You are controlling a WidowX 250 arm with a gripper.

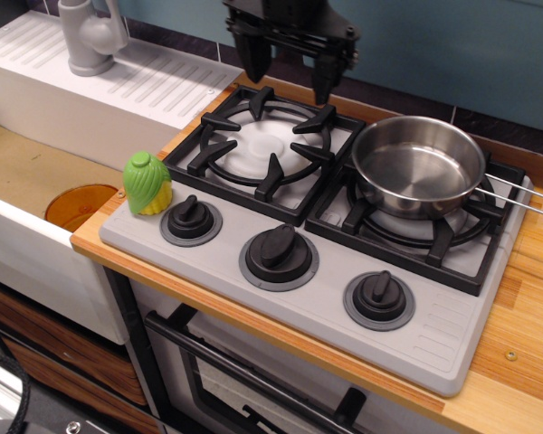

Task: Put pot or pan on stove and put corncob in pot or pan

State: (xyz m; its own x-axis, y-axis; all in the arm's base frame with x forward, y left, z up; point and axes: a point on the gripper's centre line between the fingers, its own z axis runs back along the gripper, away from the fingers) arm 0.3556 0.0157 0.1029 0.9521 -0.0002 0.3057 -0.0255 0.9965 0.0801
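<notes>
The shiny steel pan (419,165) sits on the right burner of the grey stove (326,298), its wire handle pointing right. The pan is empty. The corncob (147,183), green husk with yellow kernels at its base, stands on the stove's front left corner beside the left knob. My black gripper (289,76) hangs open and empty above the back edge of the left burner, its two fingers (254,63) pointing down. It is well behind and to the right of the corncob, and left of the pan.
A white sink with an orange bowl (80,206) and a grey tap (89,36) lies left of the stove. Three black knobs (278,250) line the stove's front. The wooden counter (525,353) runs on the right, an oven door below.
</notes>
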